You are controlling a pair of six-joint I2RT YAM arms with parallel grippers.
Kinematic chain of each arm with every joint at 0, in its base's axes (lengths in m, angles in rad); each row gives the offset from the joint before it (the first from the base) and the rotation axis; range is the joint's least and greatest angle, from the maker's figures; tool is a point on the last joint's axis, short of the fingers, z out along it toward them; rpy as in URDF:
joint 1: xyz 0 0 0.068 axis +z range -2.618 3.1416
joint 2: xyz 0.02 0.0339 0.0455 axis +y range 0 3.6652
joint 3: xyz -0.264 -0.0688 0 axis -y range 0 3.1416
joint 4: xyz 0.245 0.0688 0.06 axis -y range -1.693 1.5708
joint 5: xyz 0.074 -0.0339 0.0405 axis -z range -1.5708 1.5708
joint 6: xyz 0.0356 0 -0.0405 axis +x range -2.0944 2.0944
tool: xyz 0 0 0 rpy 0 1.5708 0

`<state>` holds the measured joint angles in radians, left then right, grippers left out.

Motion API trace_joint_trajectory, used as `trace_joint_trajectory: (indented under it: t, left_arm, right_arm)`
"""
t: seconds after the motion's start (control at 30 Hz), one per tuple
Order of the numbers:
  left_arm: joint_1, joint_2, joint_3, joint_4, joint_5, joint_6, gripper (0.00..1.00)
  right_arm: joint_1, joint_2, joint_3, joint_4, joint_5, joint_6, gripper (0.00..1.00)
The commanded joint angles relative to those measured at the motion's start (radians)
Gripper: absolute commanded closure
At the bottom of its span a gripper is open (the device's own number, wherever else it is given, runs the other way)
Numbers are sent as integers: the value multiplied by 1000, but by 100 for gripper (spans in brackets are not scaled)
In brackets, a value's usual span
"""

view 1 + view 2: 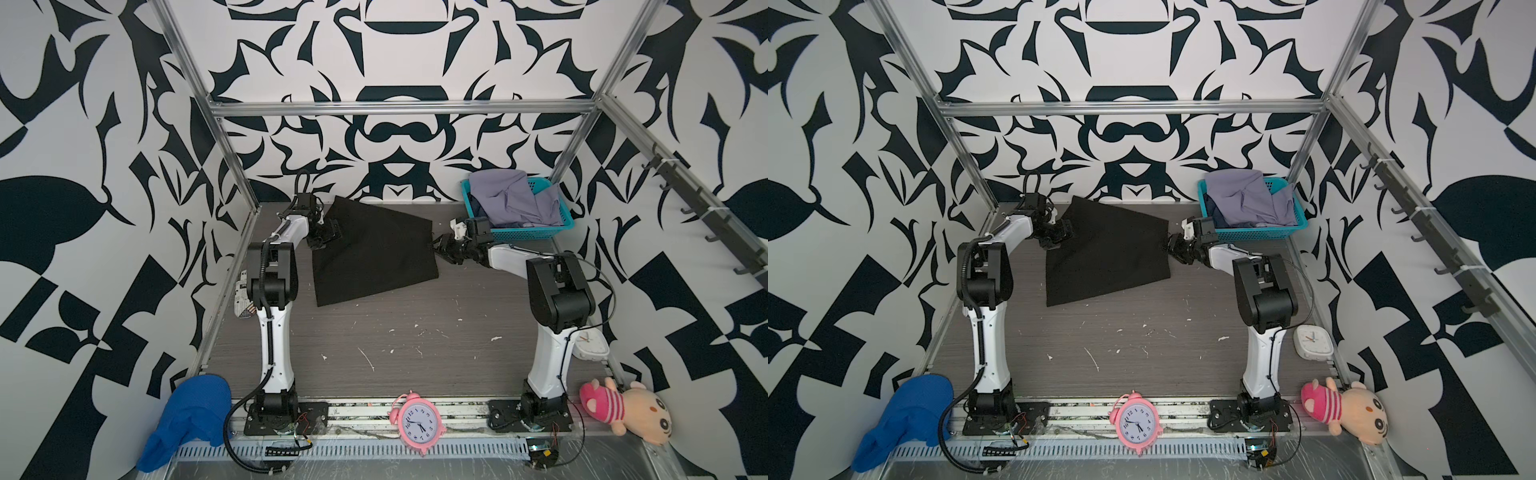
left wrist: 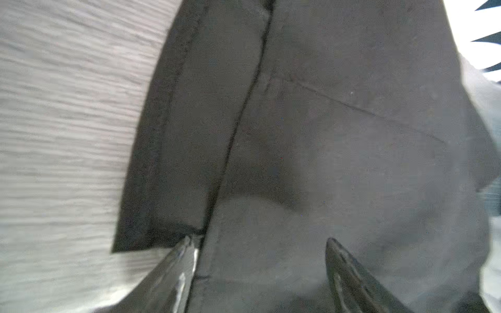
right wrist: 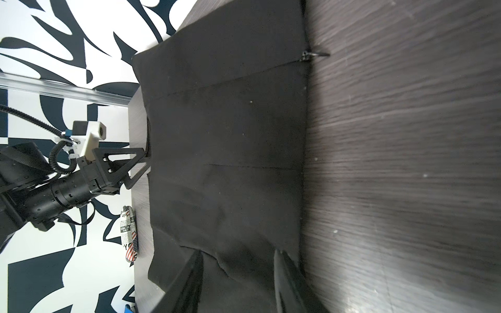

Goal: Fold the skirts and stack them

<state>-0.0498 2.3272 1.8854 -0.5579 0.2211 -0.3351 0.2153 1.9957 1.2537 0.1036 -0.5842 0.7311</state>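
**While two hands are flanking a black skirt, two more garments are sitting in a basket**

As both arms are reaching toward the far half of the counter [image 1: 415, 353], the black skirt [image 1: 374, 253] is lying spread flat between them. It is forming a wide wedge, and its far corner is reaching close to the patterned back wall. In both top views the left hand [image 1: 328, 233] is sitting at the skirt's left edge and the right hand [image 1: 438, 247] at its right edge.

From the left wrist camera, the left hand's fingers [image 2: 344, 271] are standing well apart above the dark cloth. One finger is lying beside a stitched hem edge, and nothing is being pinched. From the right wrist camera, the right hand's fingers [image 3: 284, 281] are also standing apart. A rumpled corner of the skirt is lying in the gap between them, and they are not pressing together on it.

Just behind the right hand, a teal basket [image 1: 536, 233] is sitting in the far right corner of the counter. The lavender-grey skirt [image 1: 507, 195] is lying heaped in it and rising above the rim. A dark blue garment [image 1: 478, 208] is peeping out beneath it; its stitching is too small to make out.

Along the near edge, a bright blue cap is lying at the left, a pink alarm clock [image 1: 417, 424] in the middle and a plush toy [image 1: 623, 409] at the right.
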Motion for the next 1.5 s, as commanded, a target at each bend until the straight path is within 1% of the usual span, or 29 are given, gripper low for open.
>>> trace_joint_trajectory:
  t: [0.0,0.07,0.17,0.3,0.4,0.5,0.6,0.67,0.73,0.8,0.83,0.9,1.0,1.07,1.17,1.33,1.47]
  left_arm:
    - [-2,-26,-13,-94,-89,25,19]
    - [1,-45,-25,-90,-142,22,16]
    - [1,-55,-24,-100,-149,28,16]
    - [-3,-28,-15,-88,-48,18,17]
    - [-15,-13,-29,-74,-14,4,20]
    - [-23,-12,-72,-26,38,-27,25]
    - [-34,-10,-91,5,66,-45,27]
    - [-39,-3,-86,8,90,-48,32]
    - [-44,-3,-85,16,100,-55,35]
    - [-47,-10,-86,22,97,-58,43]
    - [-47,-14,-87,25,97,-59,49]
    - [-47,-26,-82,25,97,-66,66]
    - [-47,-49,-71,14,78,-65,74]
    - [-48,-72,-72,12,70,-64,86]
    - [-47,-114,-72,6,48,-61,99]
    - [-47,-177,-79,-1,24,-55,100]
    - [-47,-207,-79,-8,24,-50,100]
  right_arm:
    - [-5,-40,7,35,-17,2,53]
    - [-4,-41,4,36,-19,2,53]
    - [-5,-41,3,36,-19,3,54]
    - [-5,-37,10,36,-17,5,54]
    - [-4,-45,7,32,-17,4,54]
    - [-4,-51,9,14,-16,-9,54]
    - [-4,-51,11,11,-16,-13,54]
    - [-4,-46,10,16,-19,-8,54]
    - [-4,-40,10,22,-24,0,54]
    - [-4,-38,7,27,-25,4,54]
    - [-4,-38,5,30,-24,4,54]
    - [-5,-37,1,29,-18,0,54]
    - [-4,-32,1,20,-10,-8,54]
    - [-6,-30,7,9,6,-18,54]
    - [-19,-19,25,-14,25,-28,54]
    - [-33,24,96,-83,40,-73,51]
    - [-29,68,138,-76,6,-69,50]
